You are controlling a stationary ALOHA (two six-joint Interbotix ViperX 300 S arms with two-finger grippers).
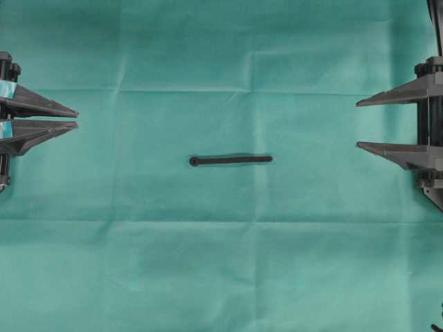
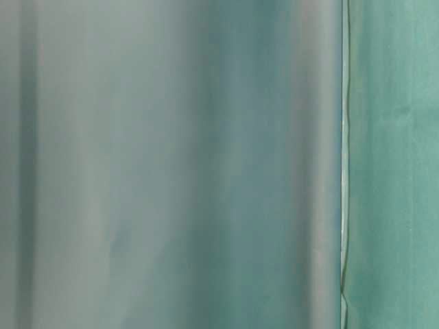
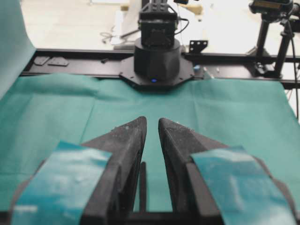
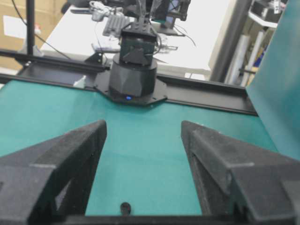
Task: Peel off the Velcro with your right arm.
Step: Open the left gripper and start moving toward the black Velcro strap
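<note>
The Velcro (image 1: pixel 230 160) is a thin black strip lying flat on the middle of the green cloth, with its rounded end to the left. It is untouched. My left gripper (image 1: pixel 77 119), with teal pads, sits at the left edge, its fingers a narrow gap apart and empty. In the left wrist view the Velcro (image 3: pixel 142 185) shows as a dark line low between the fingers of that gripper (image 3: pixel 152 121). My right gripper (image 1: pixel 358 124) stands wide open at the right edge, far from the strip. In the right wrist view only the Velcro's round end (image 4: pixel 125 207) shows, below the open right gripper (image 4: pixel 143 124).
Green cloth (image 1: pixel 221 263) covers the table, with fold creases. The right arm's base (image 3: pixel 157 58) and the left arm's base (image 4: pixel 133 70) stand on black rails at the cloth's ends. The table-level view shows only blurred green cloth (image 2: pixel 171 171).
</note>
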